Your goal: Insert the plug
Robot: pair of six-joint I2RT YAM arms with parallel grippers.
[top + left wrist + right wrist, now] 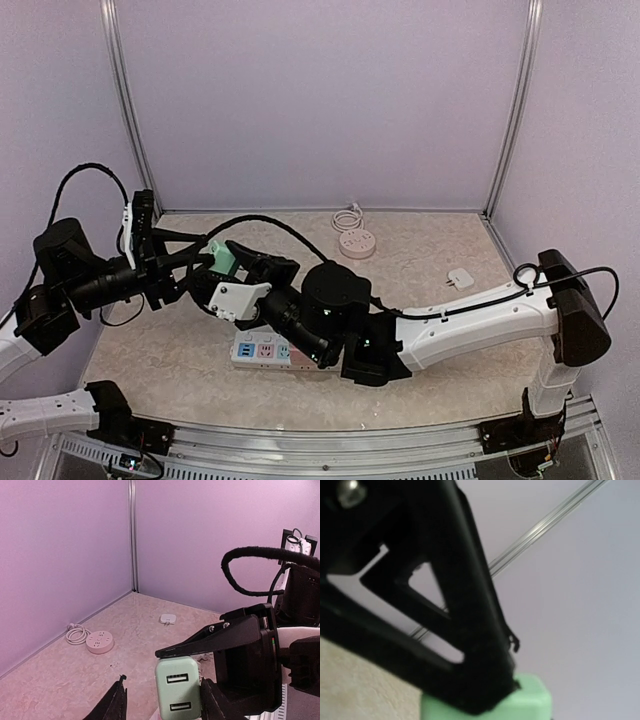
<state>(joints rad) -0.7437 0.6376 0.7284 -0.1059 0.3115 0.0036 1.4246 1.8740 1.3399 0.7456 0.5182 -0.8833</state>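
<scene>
Marbled bench (150, 370), purple walls. We log right claw (238, 258) clamped on the green USB charger (177, 690), left claw (163, 682) agape alongside; power strip (262, 351) lies below the right claw, long axis left-right.

A round pale-pink socket hub (357, 242) lies flat toward the back of the beige marble-patterned worktop (430, 245), close to the rear wall. Its thin white cable (347, 217) is wound in a loose coil just behind it, touching the hub's edge. A small white square adapter (460, 278) lies well apart from the hub, toward the right wall. Plain lilac walls (320, 100) enclose the worktop on three sides, and slim silver metal posts (515, 100) stand upright in the back corners.
</scene>
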